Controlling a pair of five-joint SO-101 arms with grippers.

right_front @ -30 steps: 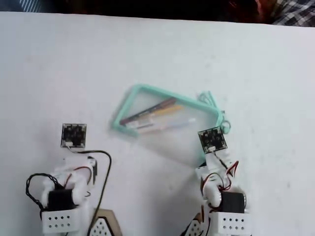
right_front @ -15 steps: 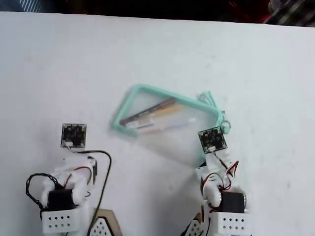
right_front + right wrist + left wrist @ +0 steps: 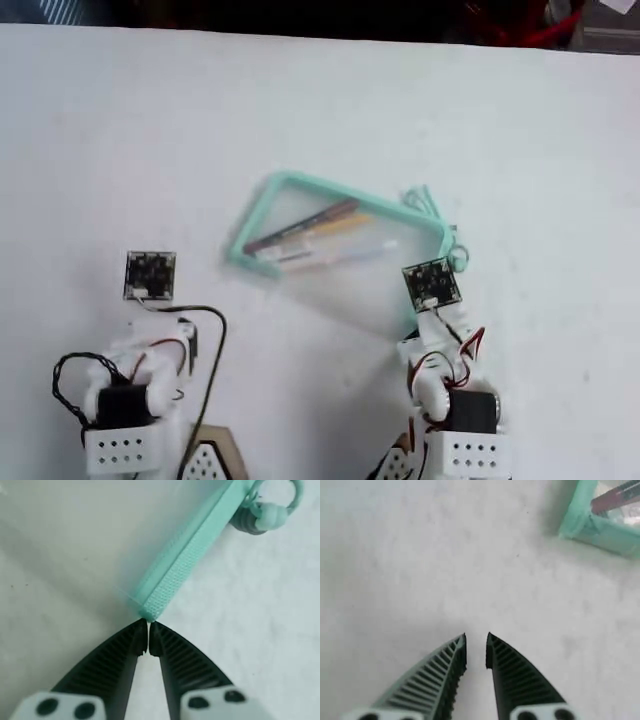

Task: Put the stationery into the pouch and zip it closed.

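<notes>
The stationery (image 3: 310, 235) already lay inside the pouch (image 3: 330, 190) in the middle of the table (image 3: 150, 130), so I judged zipping was in hand. Its long axis ran diagonally, with the pull ring (image 3: 272, 510) end nearest my right gripper (image 3: 149, 630), whose fingers were together and pinching the pouch's near corner. The left gripper (image 3: 476, 645) had its fingers slightly apart. Next I'd pinch the ring, though I couldn't tell if the zip was shut.

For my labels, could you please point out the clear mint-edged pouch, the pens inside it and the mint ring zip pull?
clear mint-edged pouch (image 3: 340, 196), high view, its far mint border.
pens (image 3: 310, 232), high view, middle of the bundle.
mint ring zip pull (image 3: 272, 514), right wrist view, its bead.
</notes>
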